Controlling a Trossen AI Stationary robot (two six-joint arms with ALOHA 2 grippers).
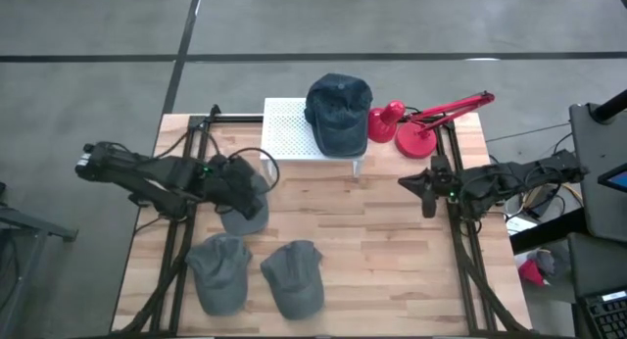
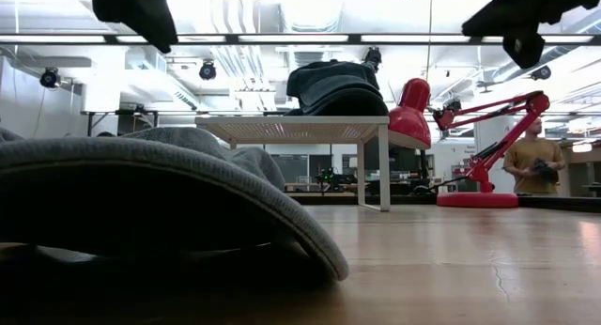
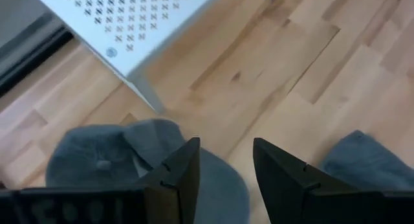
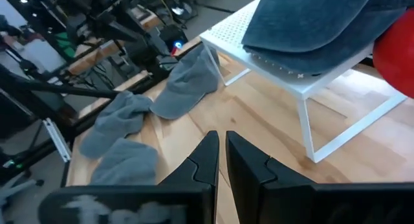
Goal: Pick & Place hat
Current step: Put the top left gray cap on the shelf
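Note:
A dark blue hat (image 1: 338, 112) lies on the right end of a white perforated stand (image 1: 289, 128) at the table's far side; it also shows in the right wrist view (image 4: 310, 23). Three grey hats lie flat on the table: one at mid-left (image 1: 245, 210) and two near the front edge (image 1: 220, 272) (image 1: 294, 278). My left gripper (image 3: 226, 166) is open and empty, held high above the mid-left grey hat (image 3: 97, 159). My right gripper (image 4: 222, 159) is shut and empty, raised over the table's right side (image 1: 411, 184).
A red desk lamp (image 1: 421, 123) stands at the far right, beside the stand. A person (image 2: 535, 165) stands in the room beyond the table. Bare wood lies in the table's middle (image 1: 382, 241) between the grey hats and my right arm.

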